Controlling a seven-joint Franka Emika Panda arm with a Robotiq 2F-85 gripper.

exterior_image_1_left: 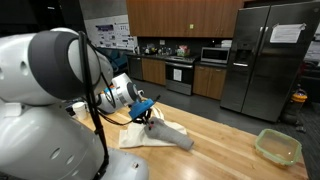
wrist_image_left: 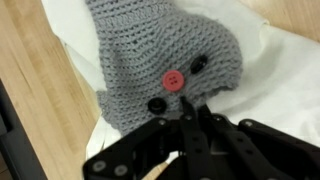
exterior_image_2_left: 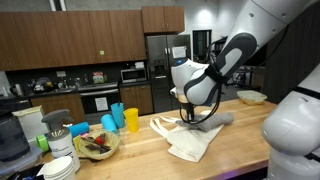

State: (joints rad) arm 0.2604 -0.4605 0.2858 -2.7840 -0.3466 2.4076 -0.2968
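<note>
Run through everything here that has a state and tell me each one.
hand: shut, tips on the knit's edge.
grey knit piece: lying flat on the cloth, buttons up.
white cloth: spread out, rumpled.
clear container: upright, no lid.
fridge: doors shut.
microwave: door shut.

You are working in a kitchen. Dark wooden cabinets (exterior_image_1_left: 180,15) line the back wall in both exterior views. Below them are a steel oven (exterior_image_1_left: 180,75) with a cooktop and a microwave (exterior_image_1_left: 213,55) on the back counter just beside it. A tall steel fridge (exterior_image_1_left: 265,60) with two doors stands next to that run of units. In front of you is a long wooden worktop (exterior_image_1_left: 225,135). It carries coloured cups (exterior_image_2_left: 122,118), a filled bowl (exterior_image_2_left: 97,145), a stack of white cups (exterior_image_2_left: 60,168) and a clear food container (exterior_image_1_left: 277,146).
</note>
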